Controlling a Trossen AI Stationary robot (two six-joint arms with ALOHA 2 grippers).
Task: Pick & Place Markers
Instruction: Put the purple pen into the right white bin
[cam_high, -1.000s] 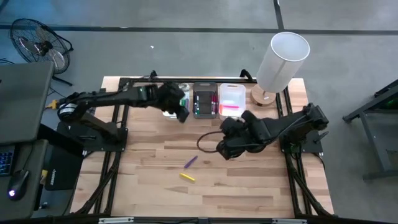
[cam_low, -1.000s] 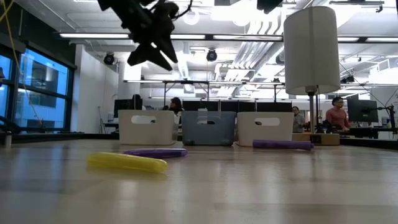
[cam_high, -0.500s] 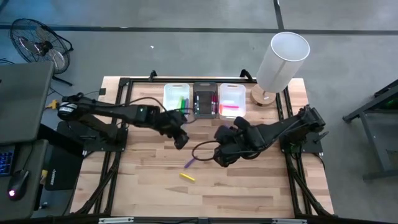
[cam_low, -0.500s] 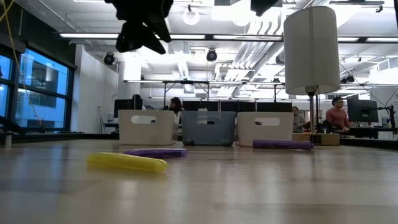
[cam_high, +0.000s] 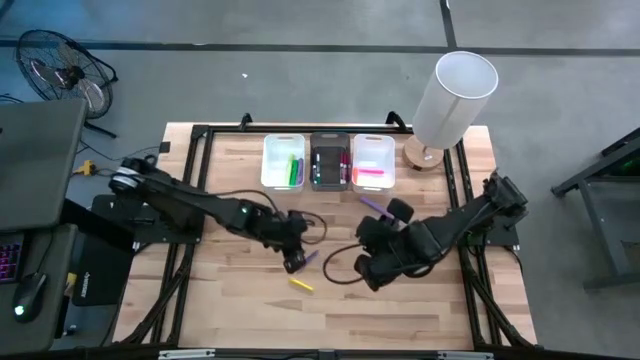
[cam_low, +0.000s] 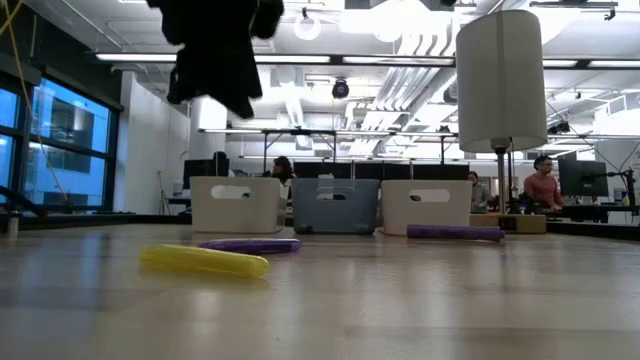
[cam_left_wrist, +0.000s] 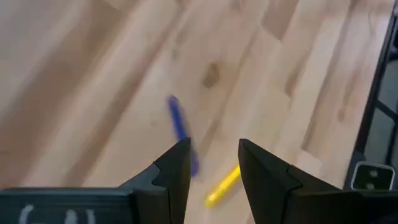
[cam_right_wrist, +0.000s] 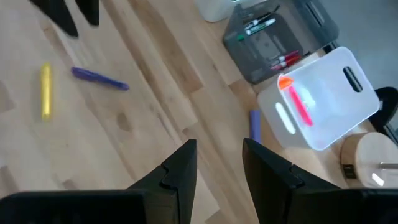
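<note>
Left gripper (cam_high: 293, 264): hanging over the table (cam_high: 240, 300), fingers (cam_left_wrist: 177, 168) parted, grasping nothing, just beside the purple marker (cam_high: 307, 258).
Yellow marker (cam_high: 301, 285): lying on the wood near the purple one.
Bins (cam_high: 328, 160): sitting in a row at the far edge, holding markers.
Second purple marker (cam_high: 373, 205): lying near the bins.
Right gripper (cam_high: 366, 268): hovering empty, fingers (cam_right_wrist: 180, 165) parted.
</note>
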